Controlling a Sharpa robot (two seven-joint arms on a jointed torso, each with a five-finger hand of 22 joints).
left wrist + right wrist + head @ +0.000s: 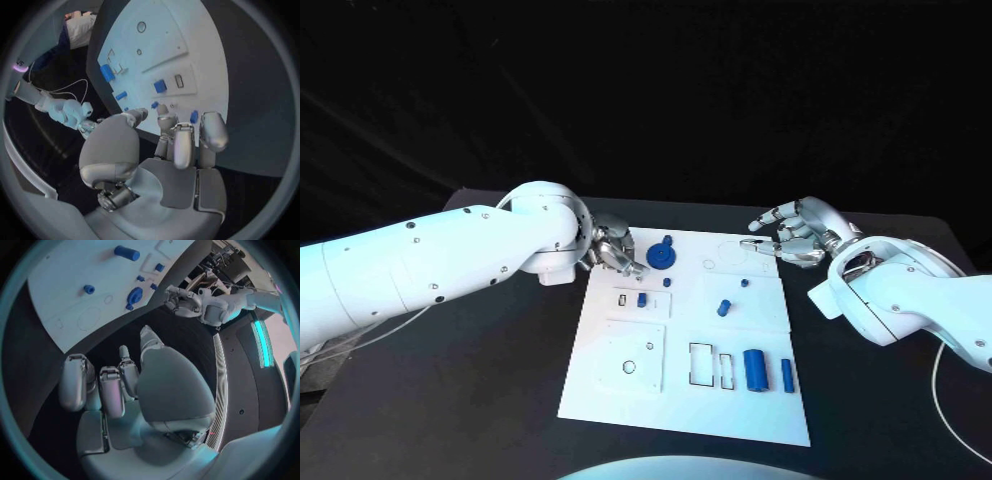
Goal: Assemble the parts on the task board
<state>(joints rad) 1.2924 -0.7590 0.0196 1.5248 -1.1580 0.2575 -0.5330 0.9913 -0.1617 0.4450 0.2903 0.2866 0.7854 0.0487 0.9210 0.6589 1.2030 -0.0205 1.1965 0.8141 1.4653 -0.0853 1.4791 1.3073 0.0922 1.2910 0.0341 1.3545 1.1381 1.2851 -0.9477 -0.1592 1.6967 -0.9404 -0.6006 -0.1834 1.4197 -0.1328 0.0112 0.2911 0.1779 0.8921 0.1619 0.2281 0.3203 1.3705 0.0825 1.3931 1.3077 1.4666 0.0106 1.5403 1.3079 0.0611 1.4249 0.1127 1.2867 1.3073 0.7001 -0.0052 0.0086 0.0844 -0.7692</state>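
The flat white rectangular task board (625, 395) lies in the middle of the black table (473, 400), and everything else can be placed against it. The left silver many-fingered hand (612, 252) sits at the board's far left corner, its fingers loosely curled and apart, with the fingertips (164, 111) over the board's edge, just beside the round blue disc with a small knob (661, 254) that lies near the board's far edge; whether a fingertip touches the disc cannot be told, and nothing is seen pinched in the hand. The right silver many-fingered hand (796, 235) hovers just off the board's far right corner above the table, fingers bent and separated, holding nothing that shows. On the board, a small blue peg (743, 282) and a short blue block (724, 308) lie right of centre, below the disc's level. A small blue piece (642, 299) stands in a raised oblong plate on the board's left half. Near the board's front right corner, a thick blue cylinder (757, 369) and a thin blue bar (788, 375) lie side by side, just right of two outlined rectangular slots (711, 365). A round hole (629, 367) marks the lower left plate of the board.
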